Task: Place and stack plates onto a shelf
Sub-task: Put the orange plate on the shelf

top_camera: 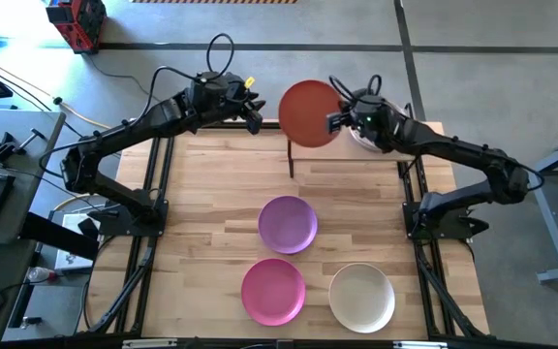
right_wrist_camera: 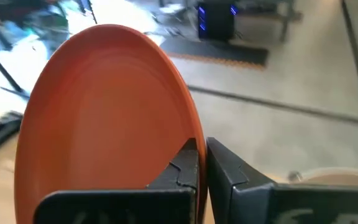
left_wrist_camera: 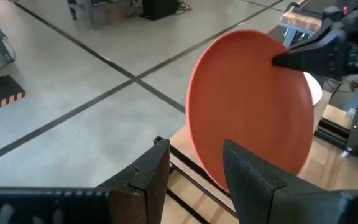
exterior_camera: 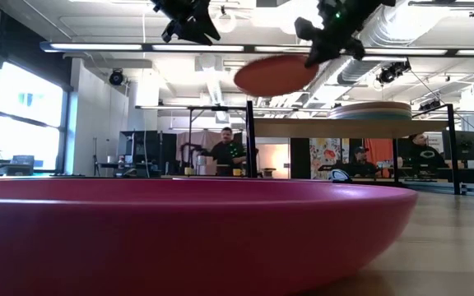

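The right gripper (top_camera: 339, 118) pinches a round matte orange plate (top_camera: 310, 113) at three o'clock; left gripper (top_camera: 253, 109) spread. Purple (top_camera: 288, 224), magenta (top_camera: 273, 290) and cream plates (top_camera: 361, 297) remain unshelved.

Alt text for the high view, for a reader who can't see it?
The right gripper holds an orange plate by its rim above the table's far edge, the left gripper open just beside it. Purple, magenta and cream plates lie on the wooden tabletop.
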Motion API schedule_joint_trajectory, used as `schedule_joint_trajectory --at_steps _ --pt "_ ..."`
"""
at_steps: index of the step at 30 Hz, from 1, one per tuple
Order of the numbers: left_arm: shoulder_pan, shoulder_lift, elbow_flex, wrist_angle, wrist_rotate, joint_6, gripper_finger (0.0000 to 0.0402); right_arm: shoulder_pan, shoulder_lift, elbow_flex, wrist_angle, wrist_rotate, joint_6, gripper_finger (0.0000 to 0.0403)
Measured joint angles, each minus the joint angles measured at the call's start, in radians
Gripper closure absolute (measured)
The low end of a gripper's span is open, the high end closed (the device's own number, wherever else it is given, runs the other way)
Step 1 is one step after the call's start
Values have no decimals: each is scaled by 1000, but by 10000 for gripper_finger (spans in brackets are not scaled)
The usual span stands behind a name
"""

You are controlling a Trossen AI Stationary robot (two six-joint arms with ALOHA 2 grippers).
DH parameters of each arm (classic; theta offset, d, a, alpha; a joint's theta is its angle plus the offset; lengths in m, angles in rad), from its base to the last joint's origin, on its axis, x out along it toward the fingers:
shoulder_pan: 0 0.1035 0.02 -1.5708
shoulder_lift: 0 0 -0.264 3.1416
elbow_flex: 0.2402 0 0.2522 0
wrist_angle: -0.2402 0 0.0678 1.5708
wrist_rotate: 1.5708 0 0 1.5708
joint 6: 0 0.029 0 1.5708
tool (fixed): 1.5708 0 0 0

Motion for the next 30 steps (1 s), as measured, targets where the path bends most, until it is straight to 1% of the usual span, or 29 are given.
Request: schedule_joint_trajectory --at_steps 5,8,12,16,25,30 --pt "0 0 0 0 0 0 266 -44 0 0 -103 -1 94 402" --pt "0 0 0 0 0 0 266 -64 0 0 -136 -5 119 402" --pt "0 0 0 -1 0 0 267 -85 9 0 -187 -47 138 402" --pt "0 0 0 -2 0 0 268 -91 24 0 -257 -48 169 403" --pt "0 0 0 -5 1 18 268 -89 79 0 -251 -73 193 403" --pt "-2 0 0 -6 3 35 268 -99 93 0 -248 -111 197 403"
